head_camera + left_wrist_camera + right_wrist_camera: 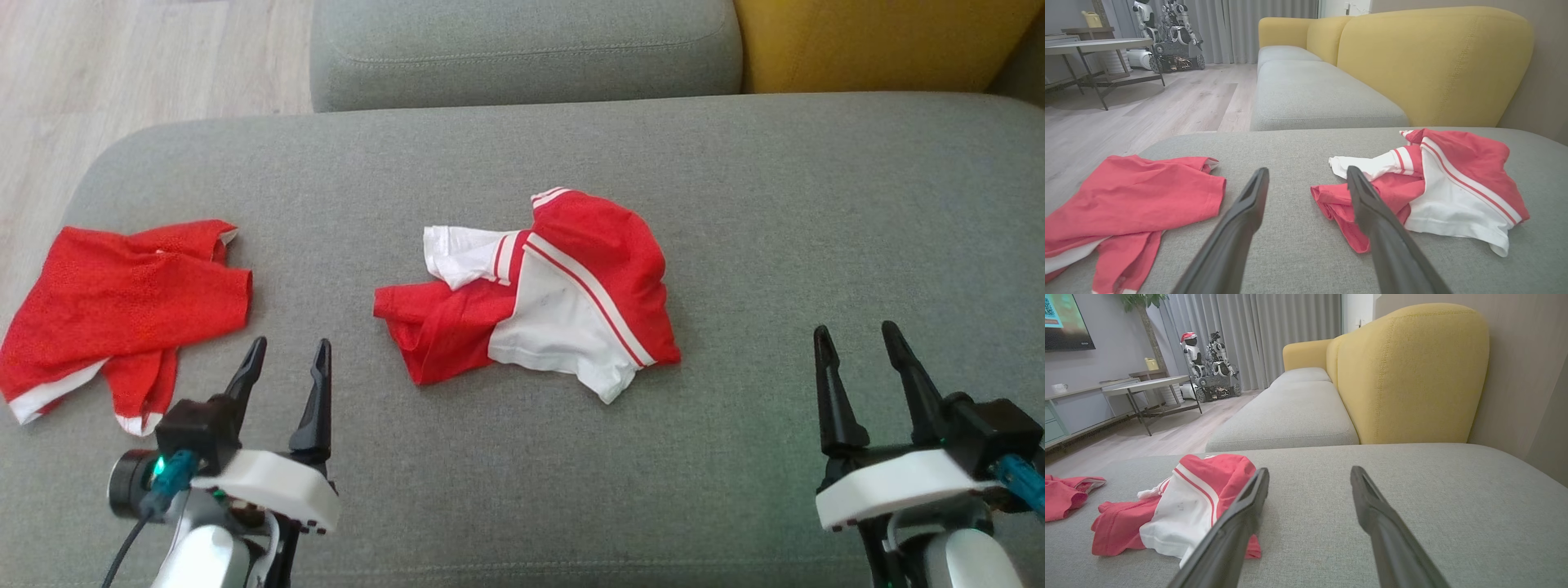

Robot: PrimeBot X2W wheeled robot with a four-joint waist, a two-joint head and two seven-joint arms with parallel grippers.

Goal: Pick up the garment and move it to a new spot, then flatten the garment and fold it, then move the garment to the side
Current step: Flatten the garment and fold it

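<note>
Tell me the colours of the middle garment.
The garment is red and white with stripes; head view shows it best.

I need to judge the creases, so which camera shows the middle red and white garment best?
The head view: it looks down on the whole red and white garment, uncovered. Both wrist views see it from low: a left finger crosses its red edge, a right finger covers part.

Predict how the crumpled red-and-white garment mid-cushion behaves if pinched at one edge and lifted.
Likely floppy: the red-and-white garment lies in soft folds, so it should drape and unfurl from one pinch. Probably light: the fabric looks thin. Pushed, it would likely bunch rather than slide on the textured grey cushion.
</note>
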